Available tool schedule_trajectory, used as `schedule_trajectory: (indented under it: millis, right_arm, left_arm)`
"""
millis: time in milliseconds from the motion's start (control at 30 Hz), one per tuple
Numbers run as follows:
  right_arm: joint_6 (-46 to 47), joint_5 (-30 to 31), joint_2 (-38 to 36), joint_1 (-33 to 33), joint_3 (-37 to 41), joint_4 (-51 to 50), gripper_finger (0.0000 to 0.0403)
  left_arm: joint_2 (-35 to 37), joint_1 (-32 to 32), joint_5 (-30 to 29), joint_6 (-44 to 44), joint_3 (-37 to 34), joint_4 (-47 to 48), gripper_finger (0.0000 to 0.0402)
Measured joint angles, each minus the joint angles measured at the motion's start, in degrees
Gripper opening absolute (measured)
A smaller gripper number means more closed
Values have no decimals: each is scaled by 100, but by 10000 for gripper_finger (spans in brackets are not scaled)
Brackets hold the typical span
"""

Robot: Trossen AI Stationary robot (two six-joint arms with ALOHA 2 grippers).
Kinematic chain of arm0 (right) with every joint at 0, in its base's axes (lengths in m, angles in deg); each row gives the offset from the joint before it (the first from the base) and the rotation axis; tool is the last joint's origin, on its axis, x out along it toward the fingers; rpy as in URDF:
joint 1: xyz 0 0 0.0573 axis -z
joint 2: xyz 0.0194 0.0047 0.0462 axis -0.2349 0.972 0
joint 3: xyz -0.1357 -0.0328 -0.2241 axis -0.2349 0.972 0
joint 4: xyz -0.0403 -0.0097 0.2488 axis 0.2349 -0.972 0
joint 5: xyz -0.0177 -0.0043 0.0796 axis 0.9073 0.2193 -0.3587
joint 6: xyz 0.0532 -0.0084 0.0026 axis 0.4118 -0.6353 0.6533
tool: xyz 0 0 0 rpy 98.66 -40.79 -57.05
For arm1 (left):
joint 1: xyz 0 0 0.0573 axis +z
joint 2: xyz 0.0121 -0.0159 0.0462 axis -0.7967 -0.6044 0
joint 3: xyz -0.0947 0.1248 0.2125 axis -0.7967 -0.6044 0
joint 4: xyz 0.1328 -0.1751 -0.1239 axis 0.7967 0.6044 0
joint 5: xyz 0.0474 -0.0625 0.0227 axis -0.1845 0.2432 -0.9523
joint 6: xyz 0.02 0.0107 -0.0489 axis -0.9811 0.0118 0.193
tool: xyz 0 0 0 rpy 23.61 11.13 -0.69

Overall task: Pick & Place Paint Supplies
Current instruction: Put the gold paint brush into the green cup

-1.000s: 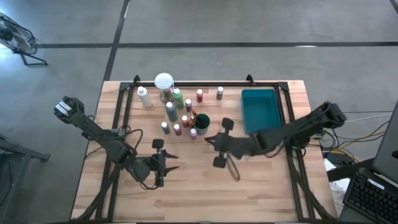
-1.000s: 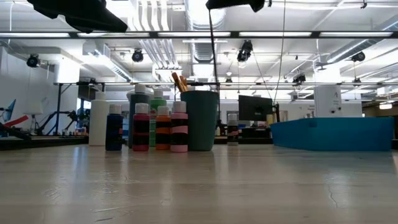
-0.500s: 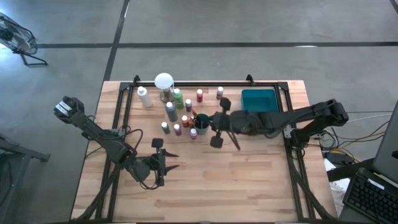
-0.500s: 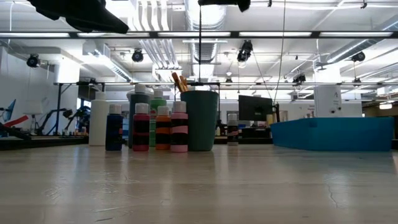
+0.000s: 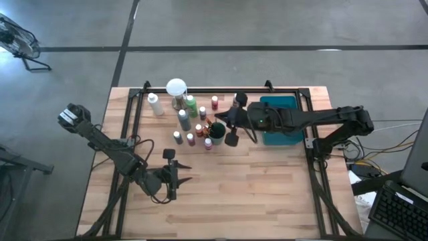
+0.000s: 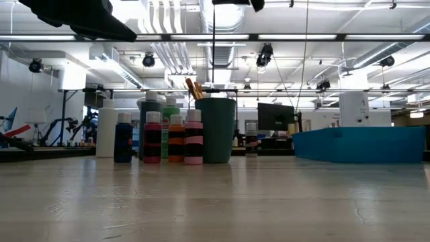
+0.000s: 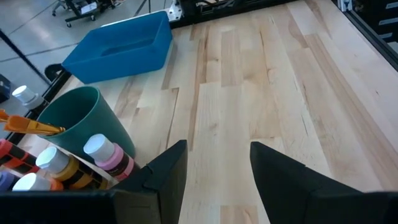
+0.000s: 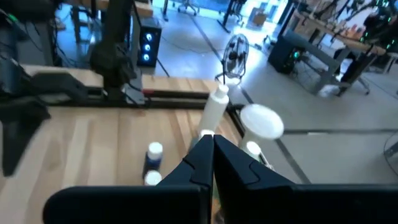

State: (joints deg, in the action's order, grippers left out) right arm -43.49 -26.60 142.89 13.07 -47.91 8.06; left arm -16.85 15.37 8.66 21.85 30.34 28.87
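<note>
Several white-capped paint bottles (image 5: 190,120) stand in a cluster at the table's far middle, around a green cup (image 6: 216,130) with orange-handled brushes (image 6: 194,88) sticking out of it. My right gripper (image 5: 218,121) hovers high above that cup, shut on a thin dark brush (image 6: 213,47). In the low view the gripper (image 6: 234,3) shows only at the top edge. My left gripper (image 5: 175,173) waits open over the near left of the table, facing right across the bare wood. My right gripper pinches the brush at its upper end (image 6: 214,9) between its two shut fingers, which come nearly level from the table's right. The brush hangs straight down below the fingers, clear of the table. Its lower end (image 6: 213,86) is just above the cup's rim.
A teal tray (image 5: 277,107) sits at the far right, partly under my right arm. A round white-topped object (image 5: 176,87) and a tall white bottle (image 5: 154,104) stand at the far left of the cluster. Bare wood fills the table's near half.
My right gripper has gone up and toward the table's far edge, from over the table's middle to above the green cup, staying shut. The brush has travelled with it, still hanging straight down.
</note>
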Motion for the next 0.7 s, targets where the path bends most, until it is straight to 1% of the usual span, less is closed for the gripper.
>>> schedule_trajectory:
  millis: [100,167,433,700]
  right_arm:
    - [35,-32,71,140,127,63,8]
    - [83,-159,161,223,197,123,8]
    - [205,-532,676,452,473,760,8]
    - [398,-603,1244,533,555,813,8]
  left_arm:
    - [0,0,-8,0,-1,-2,181]
    - [0,0,-33,0,-1,1,181]
    - [0,0,-39,0,-1,44,181]
    - [0,0,-40,2,-1,78,181]
